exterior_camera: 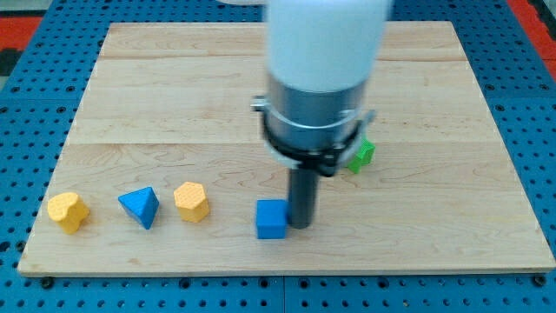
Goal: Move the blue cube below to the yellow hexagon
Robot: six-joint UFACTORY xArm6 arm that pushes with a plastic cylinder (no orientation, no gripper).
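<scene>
The blue cube (271,219) sits near the board's bottom edge, a little left of centre. The yellow hexagon (191,201) lies to its left, slightly higher in the view. My tip (301,225) stands right against the cube's right side; the dark rod rises from it into the big grey and white arm body above. The cube and the hexagon are apart, with a gap of bare wood between them.
A blue triangular block (140,207) lies left of the hexagon. A yellow heart-like block (68,211) sits at the far left. A green block (361,155) is partly hidden behind the arm at the right. The wooden board (174,87) rests on a blue pegboard.
</scene>
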